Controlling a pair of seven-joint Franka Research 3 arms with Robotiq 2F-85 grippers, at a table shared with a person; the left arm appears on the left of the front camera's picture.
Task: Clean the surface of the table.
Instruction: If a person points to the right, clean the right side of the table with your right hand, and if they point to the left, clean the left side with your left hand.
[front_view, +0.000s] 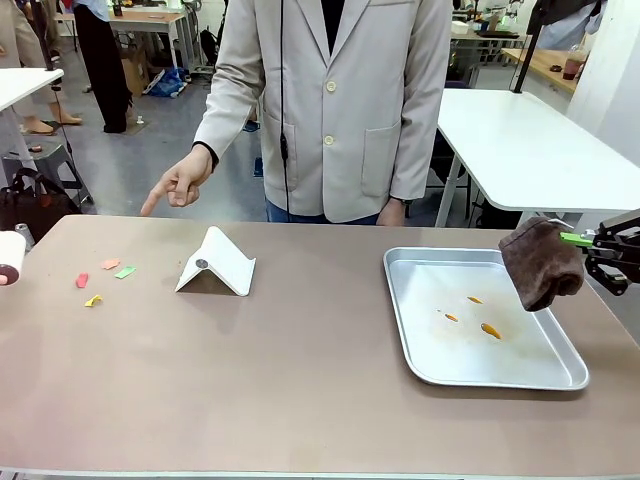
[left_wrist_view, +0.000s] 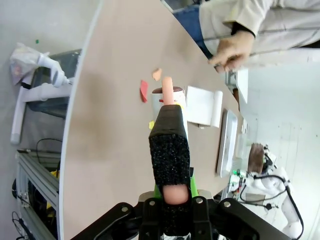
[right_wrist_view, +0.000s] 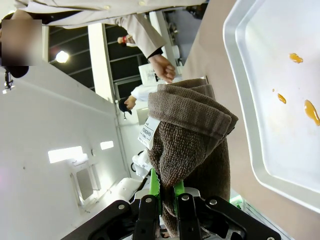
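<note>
Near edge of the bench (front_view: 300, 420) is looking bare: taupe top, no marks I can pick out.

Right end effector (front_view: 572, 240) is hanging over the bench's right edge with its jaws clamped tight on a brown towel (front_view: 540, 265). Towel is drooping just beside the silver tray (front_view: 398, 310), seemingly clear of the bench top. Three orange smears (front_view: 490, 330) are sitting in the tray.

Left end effector (left_wrist_view: 175, 194) is squeezed shut on the black foam handle of a lint roller (front_view: 8, 258). Roller is poking in at the bench's left edge, near the scraps but apart from them.

Mid-bench left, four paper scraps (front_view: 82, 280) (red, orange, green, yellow) are lying loose. Just right of them, a white folded card (front_view: 216, 262) is standing like a tent.

Far side, the person's hand (front_view: 180, 185) is pointing down towards the scraps.

My read: cleaning is barely starting. Both tools are in grip and the scraps are all on the bench. Rolling up the scraps and wiping are both left to do.
</note>
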